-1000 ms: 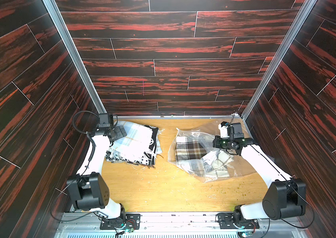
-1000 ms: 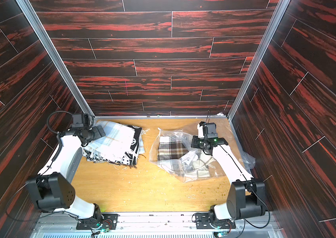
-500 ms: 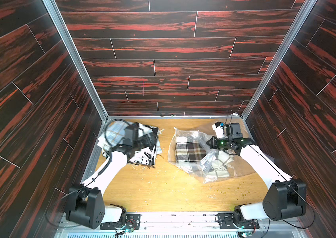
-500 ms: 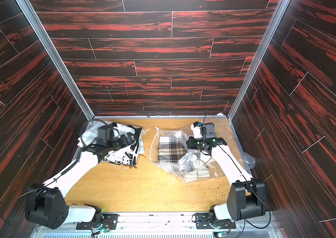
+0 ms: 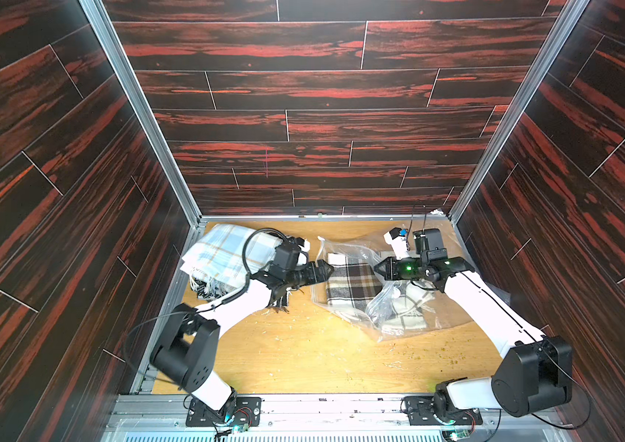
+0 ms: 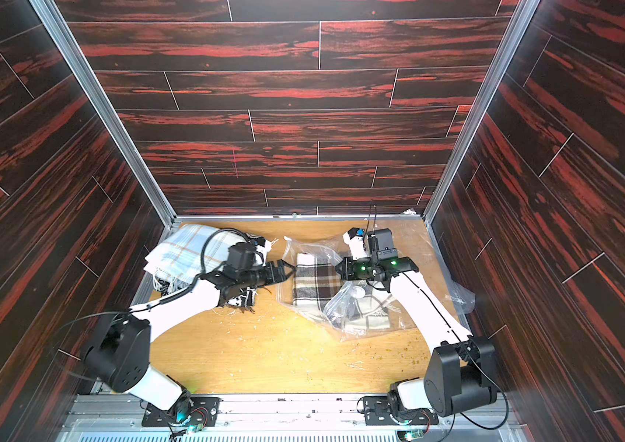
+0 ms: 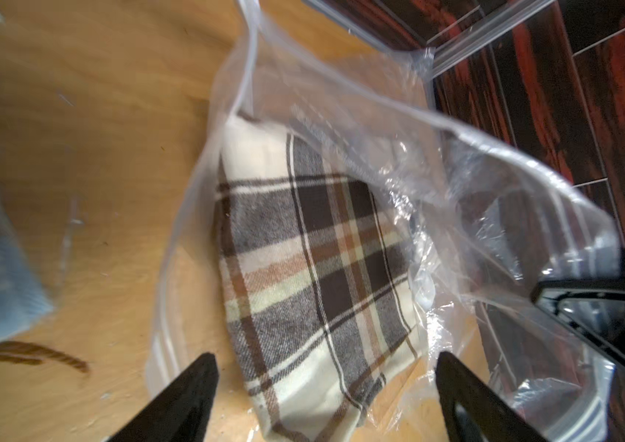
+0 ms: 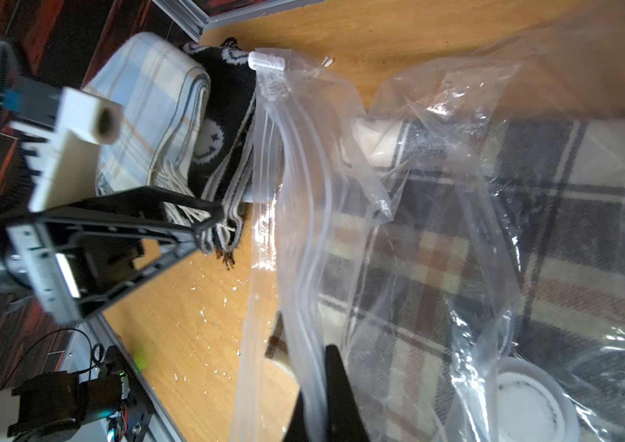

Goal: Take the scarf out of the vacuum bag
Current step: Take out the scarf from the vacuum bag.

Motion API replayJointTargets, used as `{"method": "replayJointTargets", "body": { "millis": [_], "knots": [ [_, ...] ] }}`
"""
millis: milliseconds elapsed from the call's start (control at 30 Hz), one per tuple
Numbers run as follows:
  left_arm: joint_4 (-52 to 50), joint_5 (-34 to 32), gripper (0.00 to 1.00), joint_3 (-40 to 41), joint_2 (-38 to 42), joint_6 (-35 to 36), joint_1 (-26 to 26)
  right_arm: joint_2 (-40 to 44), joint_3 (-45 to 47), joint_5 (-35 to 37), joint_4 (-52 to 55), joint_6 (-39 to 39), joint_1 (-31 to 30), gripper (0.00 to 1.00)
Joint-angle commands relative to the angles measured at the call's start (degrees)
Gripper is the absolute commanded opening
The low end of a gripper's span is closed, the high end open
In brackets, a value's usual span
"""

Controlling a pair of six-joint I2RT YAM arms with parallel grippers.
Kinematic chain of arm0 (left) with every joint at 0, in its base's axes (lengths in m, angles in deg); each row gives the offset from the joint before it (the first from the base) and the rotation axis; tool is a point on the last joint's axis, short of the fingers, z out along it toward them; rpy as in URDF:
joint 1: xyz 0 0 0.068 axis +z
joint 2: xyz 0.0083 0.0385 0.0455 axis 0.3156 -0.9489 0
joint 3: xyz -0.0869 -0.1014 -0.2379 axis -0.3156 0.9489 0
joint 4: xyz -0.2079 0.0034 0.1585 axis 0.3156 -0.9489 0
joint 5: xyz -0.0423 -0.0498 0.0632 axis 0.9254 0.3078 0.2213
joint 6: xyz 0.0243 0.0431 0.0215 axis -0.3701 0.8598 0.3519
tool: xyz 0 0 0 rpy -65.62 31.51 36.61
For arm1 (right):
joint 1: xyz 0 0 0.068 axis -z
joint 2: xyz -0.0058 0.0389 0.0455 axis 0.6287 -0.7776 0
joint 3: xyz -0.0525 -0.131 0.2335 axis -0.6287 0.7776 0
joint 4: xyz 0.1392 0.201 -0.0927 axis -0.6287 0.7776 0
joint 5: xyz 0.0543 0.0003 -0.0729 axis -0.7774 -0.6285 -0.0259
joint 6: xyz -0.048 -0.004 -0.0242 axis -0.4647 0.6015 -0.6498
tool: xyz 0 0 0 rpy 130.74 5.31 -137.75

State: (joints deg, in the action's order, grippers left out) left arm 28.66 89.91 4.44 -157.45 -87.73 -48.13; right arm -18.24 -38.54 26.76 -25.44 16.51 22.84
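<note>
Lying mid-frame: one vacuum bag, one scarf inside; left gripper splayed apart, right gripper pinched on bag.

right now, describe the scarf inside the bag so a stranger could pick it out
On the wooden table, find the clear vacuum bag. The folded scarf inside is brown-and-cream plaid; the loose scarves beside the bag are pale blue or black.
</note>
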Motion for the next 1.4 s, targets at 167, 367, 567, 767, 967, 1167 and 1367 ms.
{"method": "replayJointTargets", "body": {
  "millis": [167,367,567,767,967,1167,1367],
  "knots": [
    [-0.38,0.4,0.9,-3.2,-7.71,0.65,-2.55,1.22,-1.65,-1.56,2.3,-1.51,-1.94,0.0],
    [-6.17,-3.01,0.89,-6.94,-12.59,3.54,-3.09,1.41,-1.04,-0.01,1.6,-1.38,-3.28,0.0],
    [-8.57,-4.03,0.88,-8.73,-15.84,3.84,-3.13,1.98,-1.05,0.77,1.59,-1.19,-3.51,0.0],
    [-7.45,-1.88,0.87,-10.52,-19.17,3.35,-3.35,2.34,-0.79,1.62,1.63,-1.09,-3.5,0.0],
    [-7.01,0.22,0.81,-13.22,-21.29,2.96,-4.51,2.47,-0.25,2.31,1.15,-1.01,-3.53,0.0],
    [-4.08,2.12,0.74,-14.59,-22.03,1.59,-5.66,2.39,-0.23,6.74,1.52,-0.91,-3.5,0.0],
    [-3.13,2.97,0.59,-16.44,-23.97,0.61,-6.22,2.27,-0.25,10.36,3.29,-0.13,-2.36,0.0]
  ]
}}
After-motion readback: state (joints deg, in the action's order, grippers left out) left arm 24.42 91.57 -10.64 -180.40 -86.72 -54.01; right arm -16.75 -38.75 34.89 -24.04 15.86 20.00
